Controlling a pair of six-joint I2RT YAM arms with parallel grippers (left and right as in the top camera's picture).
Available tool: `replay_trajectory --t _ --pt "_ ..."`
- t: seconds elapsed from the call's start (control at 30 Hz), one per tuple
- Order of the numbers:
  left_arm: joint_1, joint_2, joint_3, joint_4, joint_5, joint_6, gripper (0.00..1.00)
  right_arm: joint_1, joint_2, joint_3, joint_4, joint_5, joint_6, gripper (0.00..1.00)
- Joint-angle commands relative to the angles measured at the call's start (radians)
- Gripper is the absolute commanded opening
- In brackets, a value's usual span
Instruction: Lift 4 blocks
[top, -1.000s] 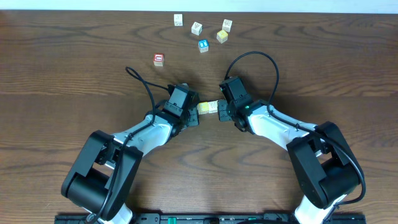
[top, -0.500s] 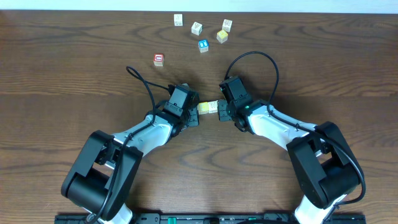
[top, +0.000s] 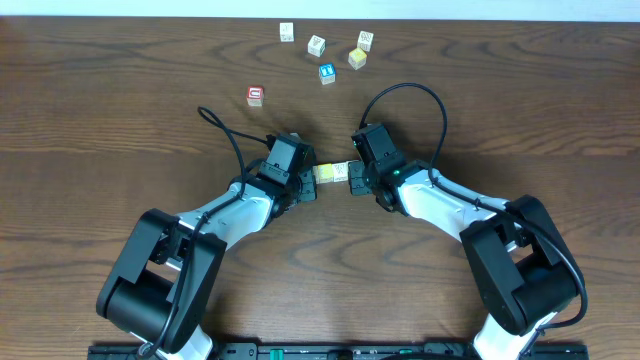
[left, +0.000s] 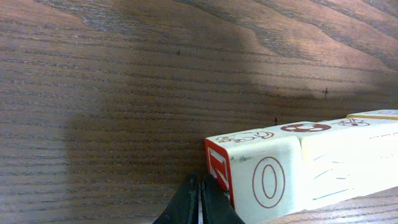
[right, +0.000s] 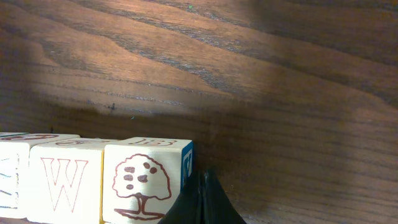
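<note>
The row of small cream wooden blocks (top: 333, 172) lies end to end near the centre of the dark brown wooden bench (top: 110, 120), btw. the two end effectors. From overhead I cannot count the blocks exactly; each wrist view shows at least three. I cannot tell whether the row touches the bench or hangs a little above it.

At the left end is the cream block with a red ring print (left: 268, 182); its end face is red. The left end effector (left: 199, 198) is fully closed, fingertips together, nothing inside, just beside that red face. At the right end is the cream block with a brown tree print (right: 142, 183), w/ a blue end face, touching the block with a red letter W (right: 64, 180). The right end effector (right: 202, 198) is closed too, nothing btw. its fingers, just beside the blue face.

Well apart, near the far edge of the bench, lie three small white cubes (top: 287, 32) (top: 316, 45) (top: 365, 40), a pale yellow cube (top: 357, 58), a blue-faced cube (top: 326, 73) and, more to the left, a red-faced cube (top: 255, 96).
</note>
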Motion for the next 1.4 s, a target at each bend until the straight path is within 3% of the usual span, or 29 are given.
replay_trajectory --t 0.0,0.17,1.37 --pt "-0.036 0.001 0.036 0.018 0.185 0.026 0.07 0.108 0.036 0.021 0.013 -0.298 -0.015 0.01" --pt "-0.036 0.001 0.036 -0.042 0.108 0.026 0.08 0.108 0.036 0.021 0.013 -0.298 -0.015 0.01" --pt "-0.037 0.001 0.036 -0.069 0.006 0.083 0.07 0.108 0.036 0.021 0.014 -0.298 -0.019 0.01"
